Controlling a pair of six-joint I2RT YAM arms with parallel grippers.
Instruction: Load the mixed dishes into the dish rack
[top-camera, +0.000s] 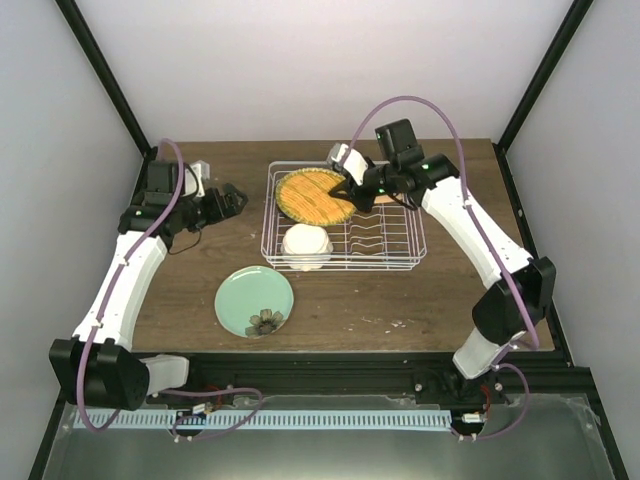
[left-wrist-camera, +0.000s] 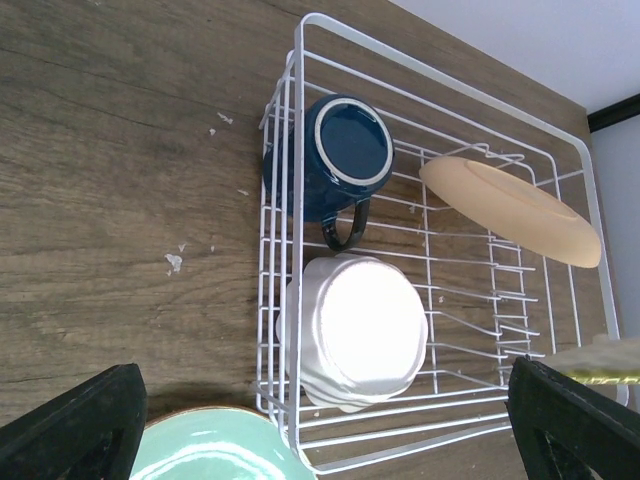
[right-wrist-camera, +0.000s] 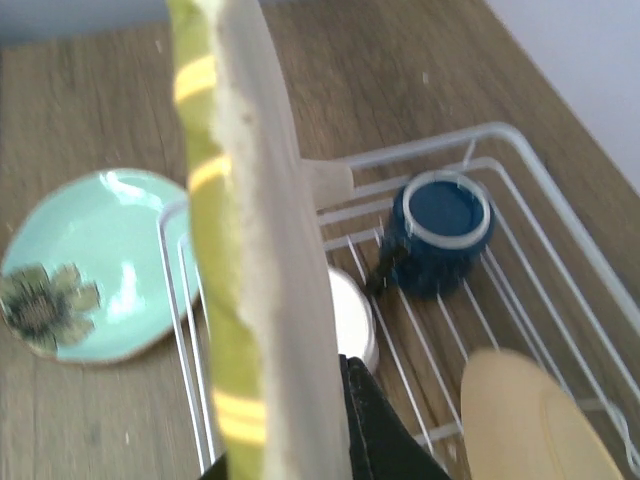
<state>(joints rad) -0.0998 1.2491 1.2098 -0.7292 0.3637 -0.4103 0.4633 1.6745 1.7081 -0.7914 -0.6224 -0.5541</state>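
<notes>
Black fingers of the left gripper stand spread wide and hold nothing. It hangs over the wooden table just left of the rack, tipped down so its camera looks onto the rack's left end.

Near it on the bare table lies the mint-green plate, flat and face up, its dark flower mark toward the near rim. It is the one dish not yet loaded, and it is close to the rack's near left corner without touching it. I judge the empty left gripper is the natural one to fetch it.

In that near left corner of the rack sits the white dish, apparently upside down, which would let it drain. Behind it, in the far left corner, the blue mug stands on the wires, mouth up toward the left wrist camera and handle toward the white dish. The top view hides it under the plate in the air. Further right a pale tan plate leans at a slant among the tines.

The orange-yellow plate is above the rack's far left part, clamped by its right rim in the closed right gripper. It is tilted rather than flat, probably so that its edge can drop between the upright tines. It should come down clear of the mug.
</notes>
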